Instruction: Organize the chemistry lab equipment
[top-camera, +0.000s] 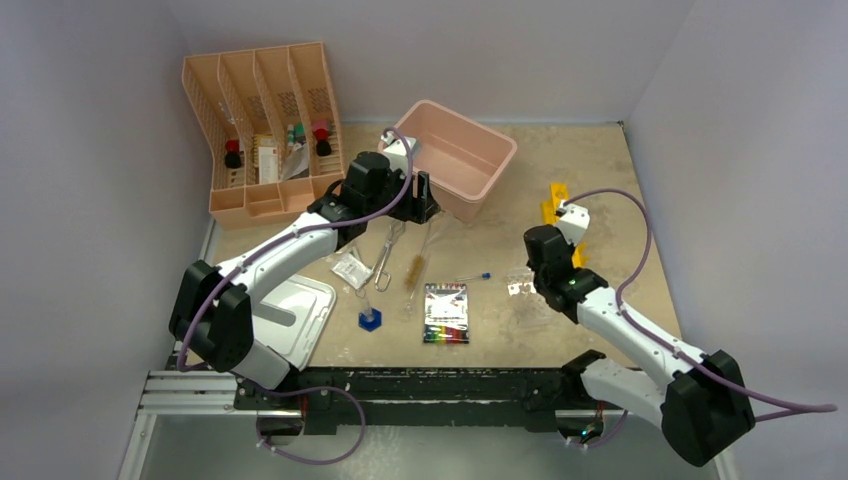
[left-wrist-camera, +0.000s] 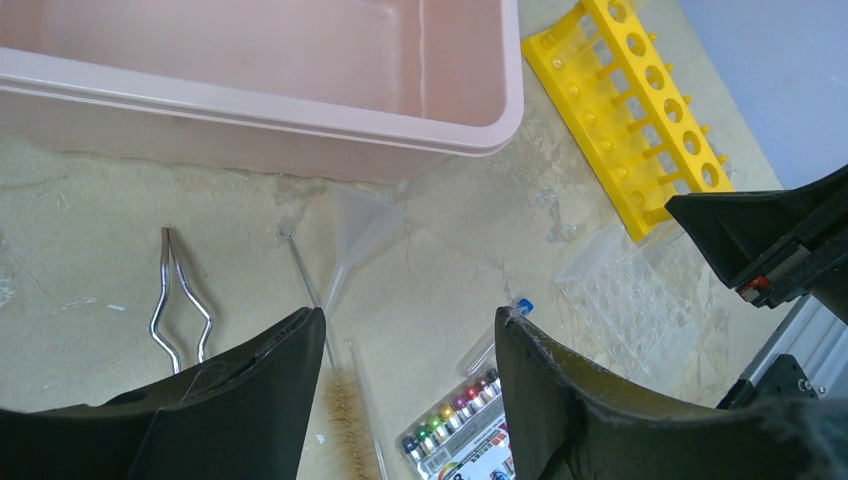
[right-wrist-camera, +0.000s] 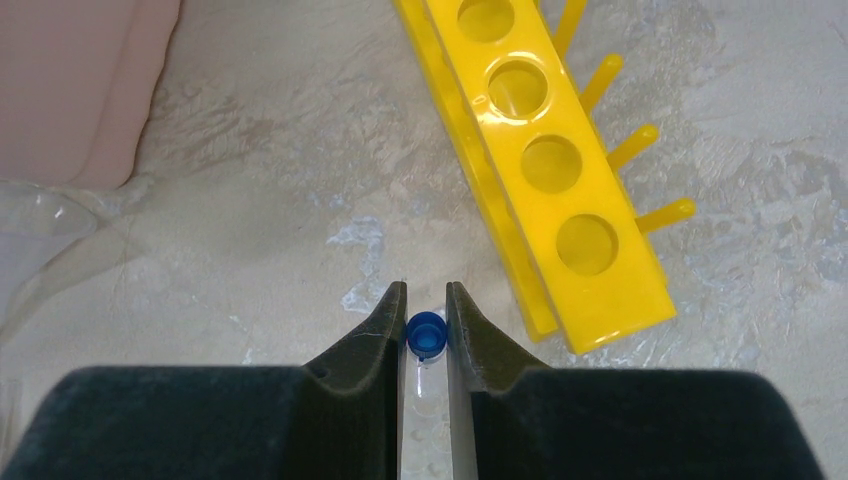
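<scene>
My right gripper (right-wrist-camera: 427, 300) is shut on a blue-capped tube (right-wrist-camera: 427, 334), held upright just beside the near end of a yellow tube rack (right-wrist-camera: 545, 150). My left gripper (left-wrist-camera: 410, 320) hangs open and empty in front of the pink bin (left-wrist-camera: 300, 100). Below it on the table lie metal tongs (left-wrist-camera: 180, 300), a clear funnel (left-wrist-camera: 355, 235), a brown bristle brush (left-wrist-camera: 345, 420), a thin glass rod (left-wrist-camera: 365, 410) and another blue-capped tube (left-wrist-camera: 500, 335). The clear tube rack (top-camera: 522, 283), small packet (top-camera: 352, 270) and blue hexagonal-based cylinder (top-camera: 370, 318) sit mid-table.
An orange divided organizer (top-camera: 265, 130) with bottles stands at the back left. A white tray (top-camera: 295, 310) lies front left, next to the left arm. A pack of coloured markers (top-camera: 446, 312) lies front centre. Walls close in on three sides.
</scene>
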